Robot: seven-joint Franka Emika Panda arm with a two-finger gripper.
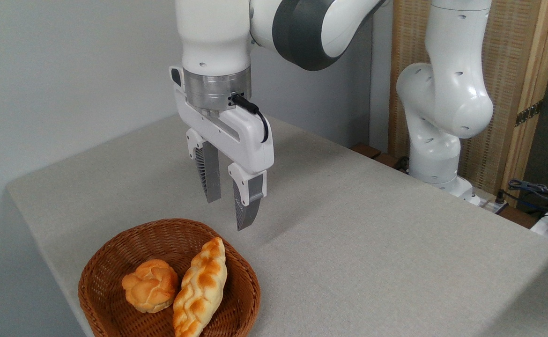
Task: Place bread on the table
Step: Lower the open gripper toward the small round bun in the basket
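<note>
Nearest the camera, a brown wicker basket (114,262) sat at the table's front-left edge, its lower rim cut off by the bottom of the frame. Inside it lay the bread (150,285), a small round golden-orange bun with a knotted top, on the left half of the basket floor. It touched the long braided loaf (200,288), which lay diagonally just to its right, one tip pointing up toward the back rim and the other running out of frame at the bottom. Both pieces were uncovered from above.

Just behind and above the basket's back-right rim hung the gripper (229,203), pointing down, its two ribbed grey fingers spread apart with a clear gap and nothing between them. The nearer fingertip (245,220) was above the table surface, not touching basket or bread. The bun was lower left of the claw, well apart from it.

The table (372,243), covered in light grey-beige fabric, was bare to the right and behind the basket, a wide flat stretch running to the rounded far-left corner and the long back edge. The left edge dropped off close beside the basket.

Farther back, the white robot arm (442,103) rose from its base past the table's far-right edge, in front of a wood-framed woven panel (513,70). Cables (536,189) lay at far right. A plain grey wall (68,70) closed off the left.
</note>
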